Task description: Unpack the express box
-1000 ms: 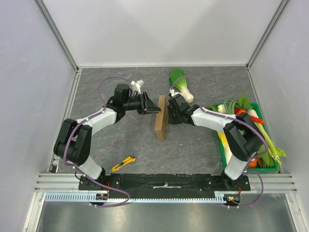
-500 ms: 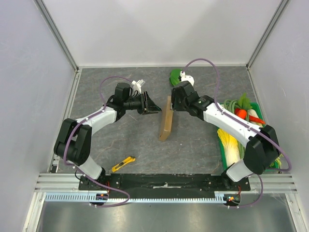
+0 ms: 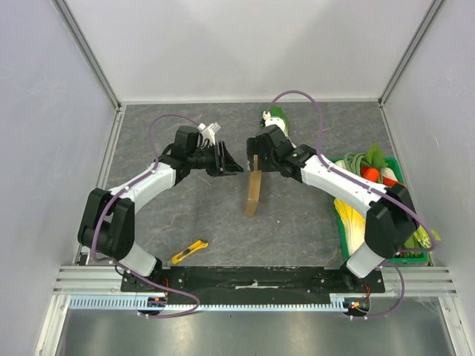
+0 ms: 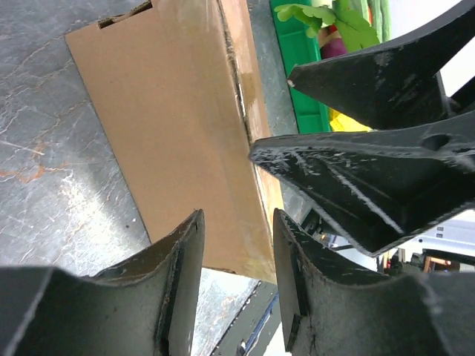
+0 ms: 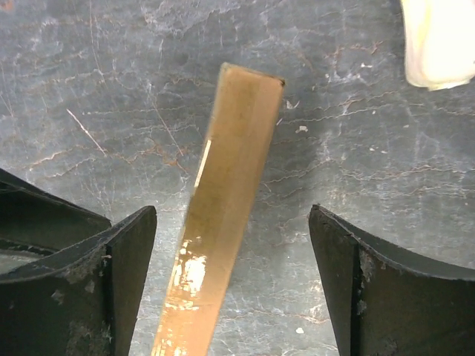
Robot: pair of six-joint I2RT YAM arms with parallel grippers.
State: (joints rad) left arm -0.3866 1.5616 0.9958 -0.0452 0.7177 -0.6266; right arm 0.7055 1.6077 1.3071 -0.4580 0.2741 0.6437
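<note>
Express box (image 3: 253,194) on edge, leaning. Right pincer (image 5: 231,216) spread astride box; left pincer (image 4: 237,222) half-spread beside box, empty. Square your right on box faces before closing.

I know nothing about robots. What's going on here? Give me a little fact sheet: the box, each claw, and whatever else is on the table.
Box: small flat brown cardboard express box, standing on its long edge, mid-table
Right gripper: open wide, straddling the box's upper edge, not touching it
Left gripper: open, just left of the box's broad face, holding nothing
Knife: yellow utility knife, lying near the left arm's base, untouched
Crate: green plastic crate of vegetables, right side of the table
</note>
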